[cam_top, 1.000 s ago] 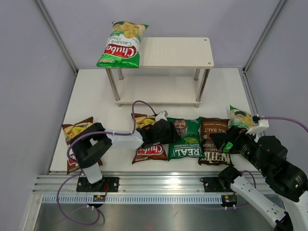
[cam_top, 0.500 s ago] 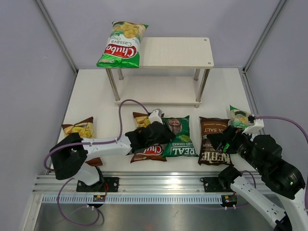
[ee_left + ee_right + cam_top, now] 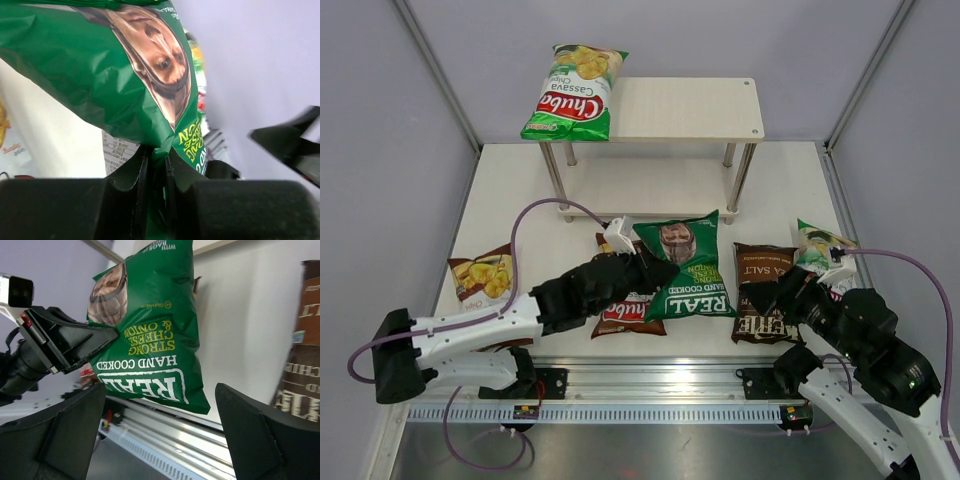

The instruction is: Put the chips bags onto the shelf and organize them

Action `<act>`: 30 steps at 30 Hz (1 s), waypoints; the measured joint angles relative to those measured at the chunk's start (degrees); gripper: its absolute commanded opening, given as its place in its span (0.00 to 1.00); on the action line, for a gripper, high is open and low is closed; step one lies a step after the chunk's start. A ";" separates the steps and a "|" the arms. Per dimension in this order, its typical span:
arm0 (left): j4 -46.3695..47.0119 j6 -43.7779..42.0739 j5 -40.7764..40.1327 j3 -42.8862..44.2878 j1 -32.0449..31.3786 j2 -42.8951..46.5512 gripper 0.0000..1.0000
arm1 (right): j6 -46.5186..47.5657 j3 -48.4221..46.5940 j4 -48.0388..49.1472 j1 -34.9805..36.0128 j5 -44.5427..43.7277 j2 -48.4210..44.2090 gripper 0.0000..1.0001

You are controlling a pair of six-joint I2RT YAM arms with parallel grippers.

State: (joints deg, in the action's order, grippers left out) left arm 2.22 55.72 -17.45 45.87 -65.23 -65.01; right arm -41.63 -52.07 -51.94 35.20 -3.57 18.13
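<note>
Pinching dark-green glossy REAL chips bag by its left edge, left gripper clamped | bag tilted up mid-table, long axis toward far edge, two-tier wooden shelf beyond | right gripper spread, empty, near-right corner.

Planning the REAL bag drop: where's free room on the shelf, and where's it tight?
Top board is bare from the light-green Chuba bag at its left end to the right edge. Lower board looks bare too. Tight: the front row, brown Chuba, REAL bag in the left gripper, Kettle bag.
</note>
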 measured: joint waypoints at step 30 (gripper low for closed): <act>17.77 -10.01 -6.23 2.89 -3.45 13.07 0.08 | -14.75 21.22 70.36 0.00 24.28 10.23 0.92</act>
State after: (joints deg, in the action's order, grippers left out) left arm 19.99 45.71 -23.68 48.75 -68.69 -51.94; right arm -56.38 -30.85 18.41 35.20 20.71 28.36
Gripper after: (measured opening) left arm 0.118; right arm 0.947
